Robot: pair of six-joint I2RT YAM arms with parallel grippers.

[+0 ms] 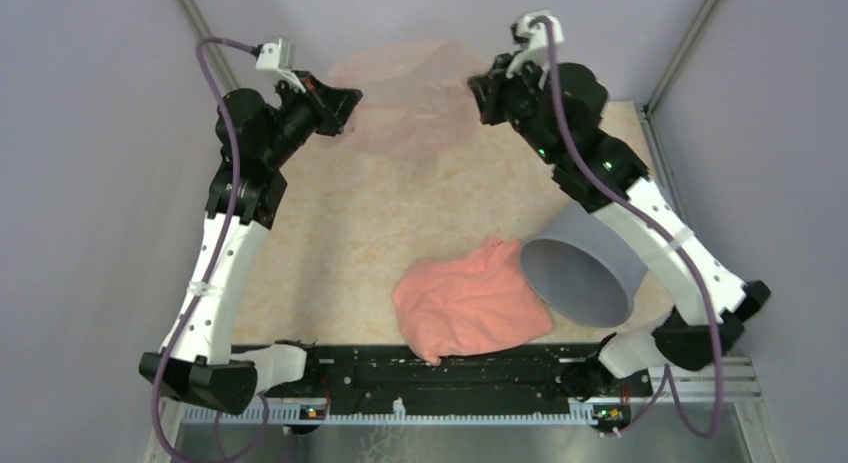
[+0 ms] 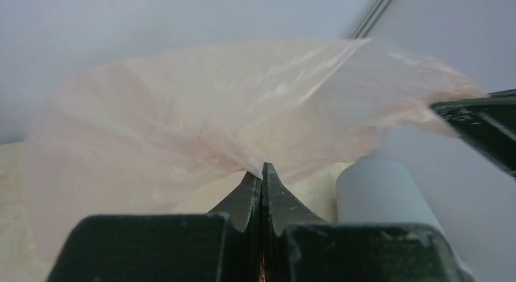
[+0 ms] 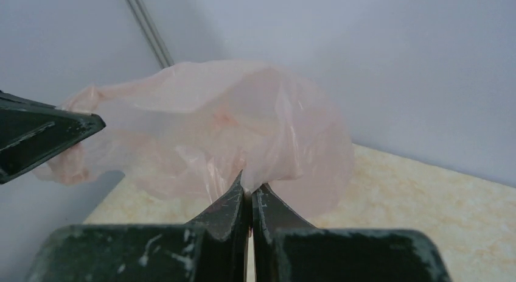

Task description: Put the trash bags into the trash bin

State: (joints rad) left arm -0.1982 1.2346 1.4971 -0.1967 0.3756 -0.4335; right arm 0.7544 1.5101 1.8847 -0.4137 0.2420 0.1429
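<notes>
Carry step apparently in hand: left claw (image 2: 261, 172) and right claw (image 3: 248, 186) each clamp an edge of the bag (image 1: 415, 98), spread aloft between them; the bin (image 1: 580, 278) lies on its side, nearer the robot's base than the right claw, so both must bring the bag back to its mouth.

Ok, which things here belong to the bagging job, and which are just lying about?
Part of the job:
- see-through pink trash bag, held up between the left claw and the right claw, both shut on it
- grey trash bin

Just lying about:
- salmon-pink cloth, crumpled on the table next to the bin
</notes>
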